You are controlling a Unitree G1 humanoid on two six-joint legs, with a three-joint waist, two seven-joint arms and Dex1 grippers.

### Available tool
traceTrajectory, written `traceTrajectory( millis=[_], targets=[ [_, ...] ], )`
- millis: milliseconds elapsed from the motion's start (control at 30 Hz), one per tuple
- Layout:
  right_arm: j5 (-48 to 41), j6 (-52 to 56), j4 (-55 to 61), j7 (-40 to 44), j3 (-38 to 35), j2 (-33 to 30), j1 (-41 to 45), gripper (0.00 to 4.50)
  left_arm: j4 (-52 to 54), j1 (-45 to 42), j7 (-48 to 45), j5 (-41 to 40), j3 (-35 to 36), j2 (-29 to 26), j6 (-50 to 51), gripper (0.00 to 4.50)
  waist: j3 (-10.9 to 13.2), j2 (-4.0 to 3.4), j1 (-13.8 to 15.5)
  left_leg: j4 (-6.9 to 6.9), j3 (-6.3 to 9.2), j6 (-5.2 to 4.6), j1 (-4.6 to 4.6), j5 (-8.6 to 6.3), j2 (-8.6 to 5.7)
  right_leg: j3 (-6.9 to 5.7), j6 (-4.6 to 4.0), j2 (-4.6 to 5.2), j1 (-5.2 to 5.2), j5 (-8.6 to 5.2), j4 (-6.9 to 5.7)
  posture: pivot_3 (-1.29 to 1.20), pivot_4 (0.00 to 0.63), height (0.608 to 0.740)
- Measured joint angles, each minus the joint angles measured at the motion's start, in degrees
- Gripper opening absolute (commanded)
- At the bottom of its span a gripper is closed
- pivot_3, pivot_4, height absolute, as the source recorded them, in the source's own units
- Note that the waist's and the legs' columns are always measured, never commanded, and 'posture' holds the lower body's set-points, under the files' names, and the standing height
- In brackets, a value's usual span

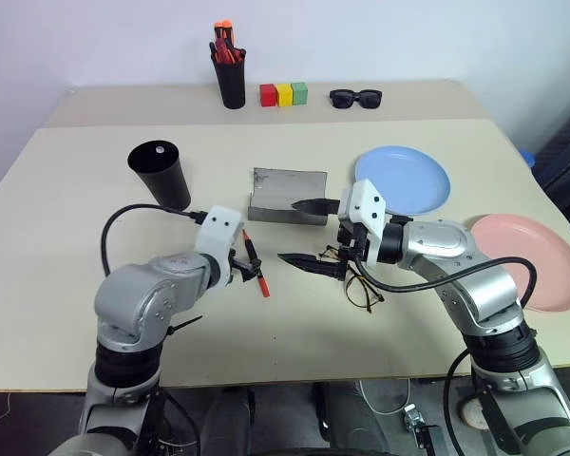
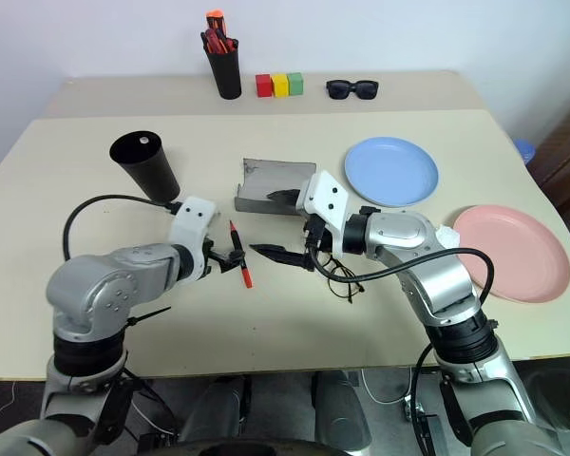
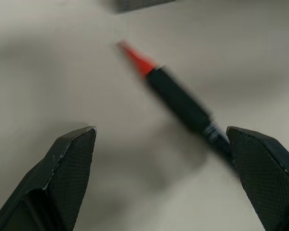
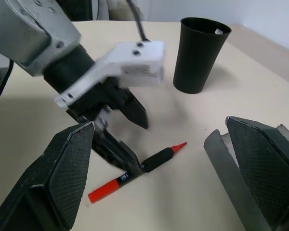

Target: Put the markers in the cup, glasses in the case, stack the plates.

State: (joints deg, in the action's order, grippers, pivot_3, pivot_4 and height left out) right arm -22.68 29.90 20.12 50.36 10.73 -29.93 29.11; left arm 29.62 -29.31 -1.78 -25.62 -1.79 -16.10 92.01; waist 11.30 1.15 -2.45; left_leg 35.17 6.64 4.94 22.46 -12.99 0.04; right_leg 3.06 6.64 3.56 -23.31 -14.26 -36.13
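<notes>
Lying on the bench [image 1: 66, 190], the red marker [image 1: 256, 263] sits between the left tool's [image 1: 251, 267] parted fingers, ungripped; the right tool [image 1: 310, 232] gapes empty above the glasses [image 1: 359, 288], near the case [image 1: 285, 196].

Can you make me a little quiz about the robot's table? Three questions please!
1. True or false: the red marker lies on the table.
2. Which plate is nearer the grey case: blue or pink?
3. Is the left pincer open or shut?

Key: 1 true. 2 blue. 3 open, its fingers either side of the marker.
</notes>
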Motion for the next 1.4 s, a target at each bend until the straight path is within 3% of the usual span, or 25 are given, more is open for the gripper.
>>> traceTrajectory(
  millis=[67, 167, 367, 433, 600, 800, 967, 1200, 1400],
  targets=[
    [0.01, 0.00, 0.00, -0.10, 0.16, 0.13, 0.01, 4.50, -1.69, -0.85, -0.10, 0.15, -1.00, 0.28, 0.00, 4.45, 0.00, 0.00, -0.01, -0.01, 0.00, 0.00, 0.00, 0.00, 0.00, 0.00, 0.00, 0.00, 0.00, 0.00, 0.00, 0.00, 0.150, 0.740],
    [0.03, -0.03, 0.00, -0.43, 0.21, 0.30, 0.01, 4.50, -3.20, -1.56, -0.26, 0.49, -1.56, 0.41, -0.01, 3.66, -0.01, -0.01, 0.04, 0.00, 0.00, 0.00, 0.00, 0.00, 0.00, 0.00, 0.00, 0.00, 0.00, 0.00, 0.00, 0.00, 0.150, 0.740],
    [0.13, -0.03, 0.00, -1.41, 0.58, 1.15, 0.00, 4.50, -4.57, -2.01, 0.32, 3.55, -1.55, -0.44, -0.19, 0.71, -0.01, -0.01, 0.06, 0.00, 0.00, 0.00, 0.00, 0.00, 0.00, 0.00, 0.00, 0.01, 0.01, 0.00, 0.00, 0.00, 0.150, 0.740],
    [0.25, -0.03, 0.05, -1.72, 0.78, 1.28, -0.05, 4.50, -4.57, -2.02, 0.48, 4.41, -1.44, -0.91, -0.94, 0.02, -0.01, -0.01, 0.05, 0.01, 0.00, 0.00, 0.00, 0.00, 0.00, 0.00, 0.00, 0.01, 0.01, 0.00, 0.00, 0.00, 0.150, 0.740],
    [1.04, -0.05, 0.22, -2.29, 1.05, 1.37, -0.34, 4.50, -2.43, 0.33, -3.88, 5.87, -1.31, -10.30, -10.56, 0.02, 0.00, -0.01, -0.21, -0.07, 0.00, 0.01, 0.01, 0.00, 0.01, 0.01, -0.02, -0.01, -0.12, 0.00, -0.06, 0.00, 0.150, 0.740],
    [2.19, -1.81, -1.56, -5.73, 1.01, 6.22, 2.31, 4.50, 4.26, 2.61, -15.90, 2.42, 12.70, -12.84, -36.93, 0.02, 0.00, -0.01, 0.31, 0.00, -0.04, 0.02, 0.09, 0.01, 0.00, 0.00, -0.09, 0.06, -0.07, -0.03, 0.06, 0.00, 0.150, 0.740],
    [5.24, -4.16, -8.49, -10.51, 0.89, 10.63, 5.73, 4.50, -10.50, -5.77, -9.30, 11.71, 14.79, -15.64, -50.60, 0.02, -0.01, 0.00, 0.24, 0.05, -0.04, 0.02, 0.04, 0.02, -0.01, 0.01, -0.04, 0.03, -0.01, 0.02, 0.05, 0.00, 0.150, 0.740],
    [6.32, -7.11, -12.29, -13.34, 1.44, 18.67, 9.78, 4.50, -29.11, -11.00, -0.88, 18.13, 14.67, -9.24, -64.00, 0.02, 0.00, 0.00, 0.08, -0.06, 0.00, 0.02, 0.09, 0.01, -0.01, -0.02, 0.01, 0.03, -0.11, 0.04, -0.01, 0.00, 0.150, 0.740],
    [6.75, -8.41, -13.77, -14.87, 1.89, 21.60, 9.21, 4.50, -36.59, -11.20, -0.33, 19.12, 14.22, -7.04, -71.59, 0.02, 0.00, 0.00, 0.00, -0.04, 0.00, 0.02, 0.08, 0.01, -0.01, -0.02, 0.01, 0.02, -0.12, 0.04, -0.06, 0.00, 0.150, 0.740]
  ],
)
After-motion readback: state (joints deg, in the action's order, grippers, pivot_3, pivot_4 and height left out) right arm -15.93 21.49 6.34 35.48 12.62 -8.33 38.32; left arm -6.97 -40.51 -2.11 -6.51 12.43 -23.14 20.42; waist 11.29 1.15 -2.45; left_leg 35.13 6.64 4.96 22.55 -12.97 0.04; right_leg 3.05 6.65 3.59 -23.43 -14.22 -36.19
